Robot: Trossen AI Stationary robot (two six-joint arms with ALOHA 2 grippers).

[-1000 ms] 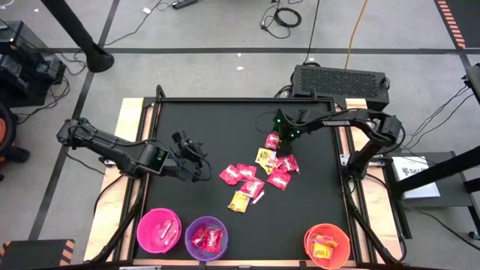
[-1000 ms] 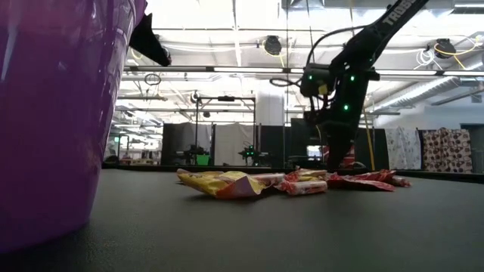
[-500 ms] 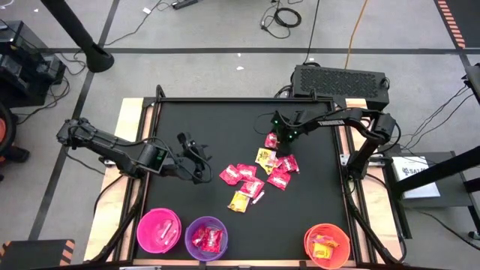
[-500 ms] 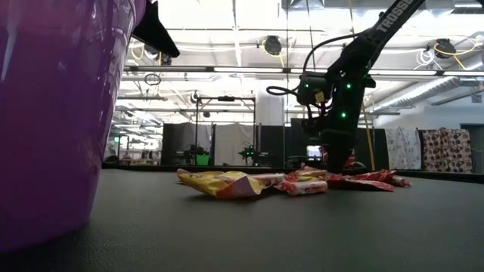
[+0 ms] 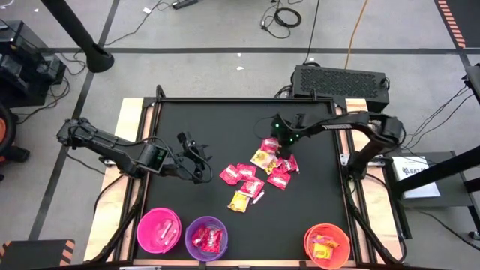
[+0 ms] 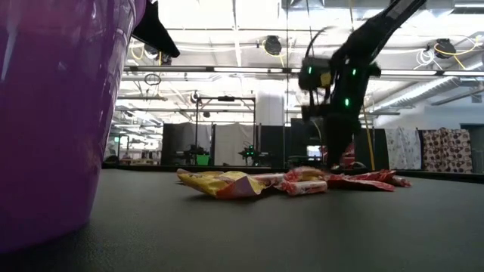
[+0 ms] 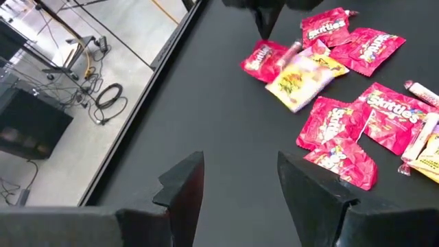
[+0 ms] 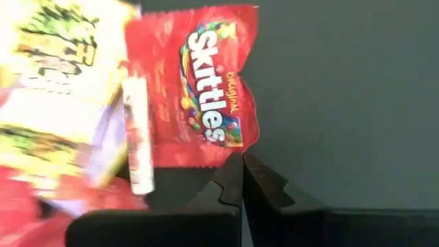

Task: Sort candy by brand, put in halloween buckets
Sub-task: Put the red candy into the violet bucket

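Since a second ago the red packet at the pile's far edge and the yellow packet have slid leftward, nudged by the right gripper; no pick made yet, judging by its fingers pinched together on nothing at that packet's edge; right arm reaches low across from the table's right; left gripper hovers spread wide, empty, left of the candy pile; the buckets stand at the near edge.
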